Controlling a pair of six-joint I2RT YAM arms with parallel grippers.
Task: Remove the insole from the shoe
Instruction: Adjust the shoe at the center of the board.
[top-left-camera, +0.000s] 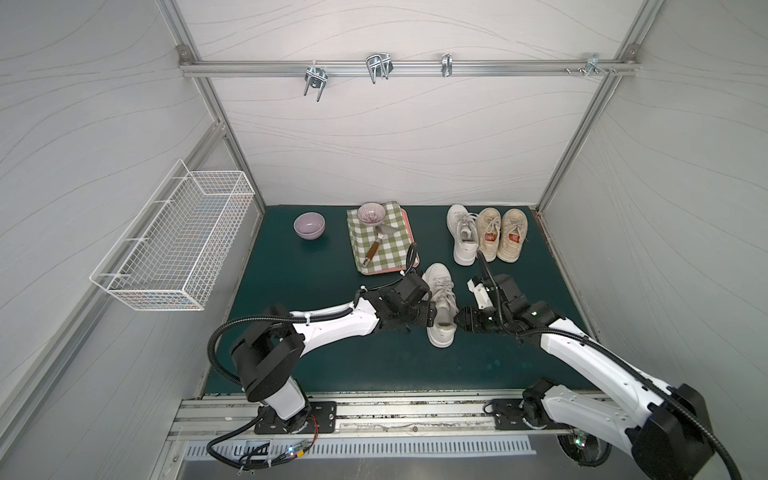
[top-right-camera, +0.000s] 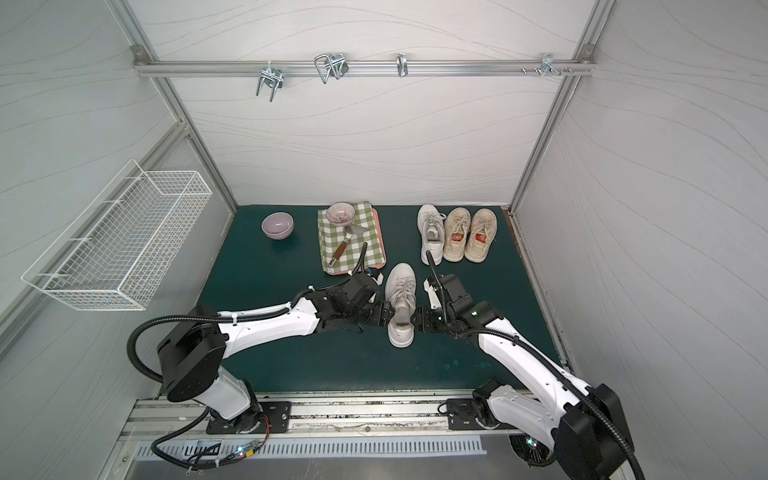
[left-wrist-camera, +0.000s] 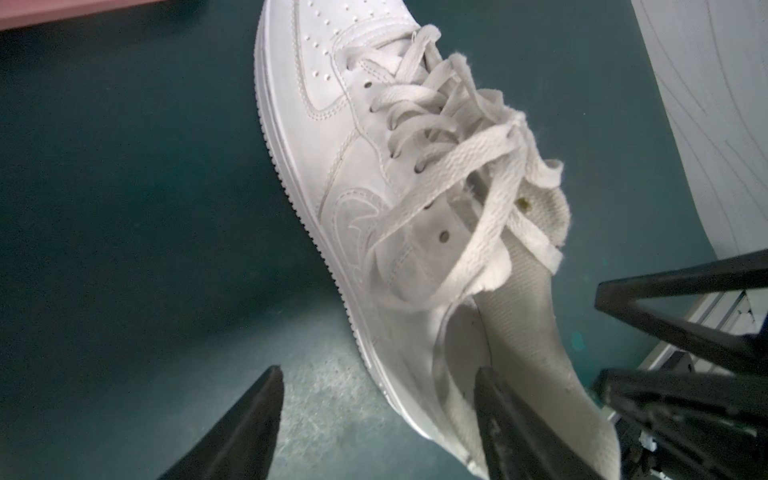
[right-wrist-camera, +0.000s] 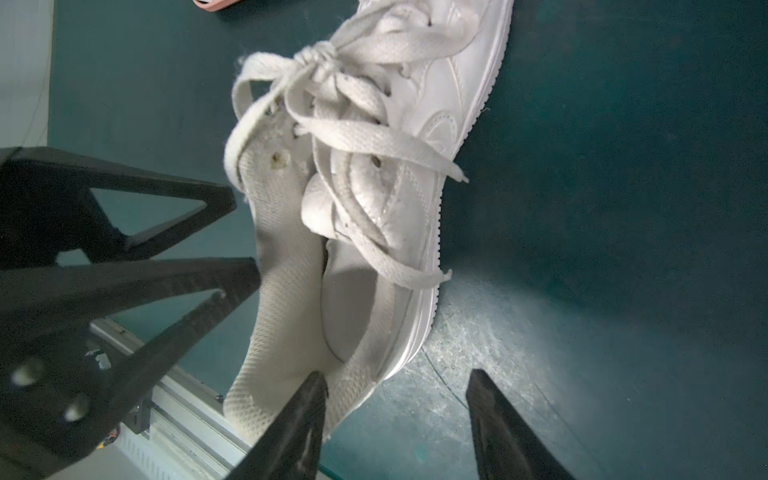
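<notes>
A white laced shoe lies on the green mat in the middle, toe towards the back. Its pale grey insole sits inside and shows through the heel opening. My left gripper is at the shoe's left side, open. One of its fingers is inside the opening and the other is out over the mat. My right gripper faces it from the right, also open. It has one finger at the heel opening and the other outside over the mat.
At the back right stand another white shoe and a beige pair. A checked cloth behind the left arm carries a small bowl and a spatula. A purple bowl sits at the back left. A wire basket hangs on the left wall.
</notes>
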